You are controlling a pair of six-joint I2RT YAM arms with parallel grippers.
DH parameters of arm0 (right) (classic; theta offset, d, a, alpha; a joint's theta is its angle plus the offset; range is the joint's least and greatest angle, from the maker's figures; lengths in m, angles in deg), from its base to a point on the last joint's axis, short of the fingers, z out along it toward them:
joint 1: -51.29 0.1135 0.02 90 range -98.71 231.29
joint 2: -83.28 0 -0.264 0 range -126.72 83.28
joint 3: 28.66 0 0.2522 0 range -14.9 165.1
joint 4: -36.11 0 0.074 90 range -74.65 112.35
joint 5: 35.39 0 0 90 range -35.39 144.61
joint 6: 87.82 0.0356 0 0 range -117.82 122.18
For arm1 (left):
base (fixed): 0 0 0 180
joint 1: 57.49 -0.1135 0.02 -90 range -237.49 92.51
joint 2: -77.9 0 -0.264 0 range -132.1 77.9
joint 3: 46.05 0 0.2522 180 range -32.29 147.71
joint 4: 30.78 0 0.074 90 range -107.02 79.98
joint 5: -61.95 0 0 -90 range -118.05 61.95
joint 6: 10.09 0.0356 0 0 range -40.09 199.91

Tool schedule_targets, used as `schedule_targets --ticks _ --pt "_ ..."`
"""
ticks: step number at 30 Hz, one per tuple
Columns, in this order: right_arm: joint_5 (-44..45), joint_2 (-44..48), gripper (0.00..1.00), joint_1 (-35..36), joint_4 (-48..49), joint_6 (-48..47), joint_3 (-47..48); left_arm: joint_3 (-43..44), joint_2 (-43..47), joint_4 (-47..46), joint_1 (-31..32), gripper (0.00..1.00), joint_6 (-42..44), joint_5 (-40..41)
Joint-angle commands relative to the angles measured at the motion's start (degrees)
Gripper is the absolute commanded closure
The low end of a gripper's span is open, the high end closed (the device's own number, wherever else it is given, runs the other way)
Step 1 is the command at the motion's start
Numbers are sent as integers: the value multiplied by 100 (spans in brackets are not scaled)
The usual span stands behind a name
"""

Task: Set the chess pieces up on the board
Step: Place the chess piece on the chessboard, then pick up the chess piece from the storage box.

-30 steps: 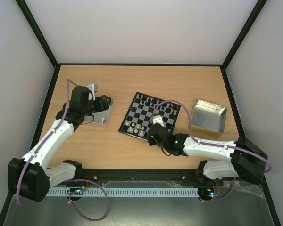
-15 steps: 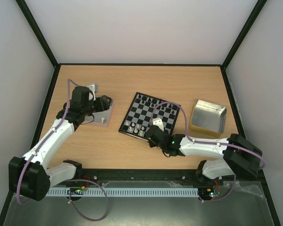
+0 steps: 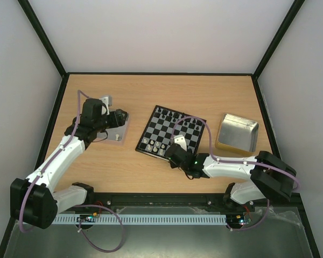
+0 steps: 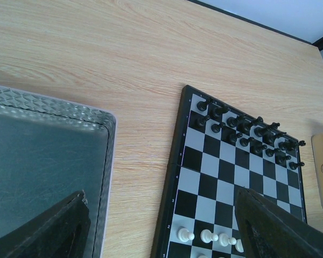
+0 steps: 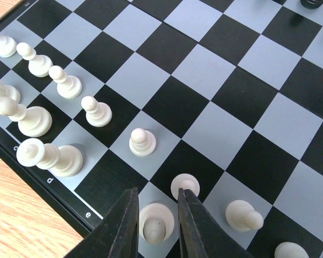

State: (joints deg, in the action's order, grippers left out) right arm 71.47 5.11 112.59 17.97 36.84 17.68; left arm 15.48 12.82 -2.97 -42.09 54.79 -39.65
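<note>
The board (image 3: 167, 129) lies mid-table. Black chess pieces (image 4: 247, 131) fill its far two rows, and white chess pieces (image 5: 67, 86) stand along the near rows. My right gripper (image 5: 157, 215) hangs low over the board's near edge. Its jaws stand a little apart on either side of a white piece (image 5: 156, 226), which stands upright on a pale square with a thin gap to the right finger. My left gripper (image 3: 118, 119) hovers wide open and empty over the left metal tray (image 4: 43, 150).
One white piece (image 3: 117, 137) lies in the left tray (image 3: 124, 130). A second metal tray (image 3: 238, 133) sits right of the board. Another white pawn (image 5: 185, 185) stands just past the right finger (image 5: 196, 226). Black-framed walls enclose the table.
The right arm has shifted slightly left along the board's near edge. Its jaws have parted a little from the white piece. The left arm has not moved.
</note>
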Motion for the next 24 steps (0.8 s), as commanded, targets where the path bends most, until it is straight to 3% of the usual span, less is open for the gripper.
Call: schedule_targets --ticks 1,11,18,24 --pt "146 150 77 49 -140 62 46 -75 -5 -51 -19 24 7 -42" --pt "554 1214 58 33 -1171 509 850 46 -60 116 -48 24 -219 -30" --pt "560 1225 54 -181 -1758 862 1533 179 -129 703 -56 24 -102 275" --pt "-10 1234 51 -693 -2012 1293 1690 164 -238 1191 -63 27 20 433"
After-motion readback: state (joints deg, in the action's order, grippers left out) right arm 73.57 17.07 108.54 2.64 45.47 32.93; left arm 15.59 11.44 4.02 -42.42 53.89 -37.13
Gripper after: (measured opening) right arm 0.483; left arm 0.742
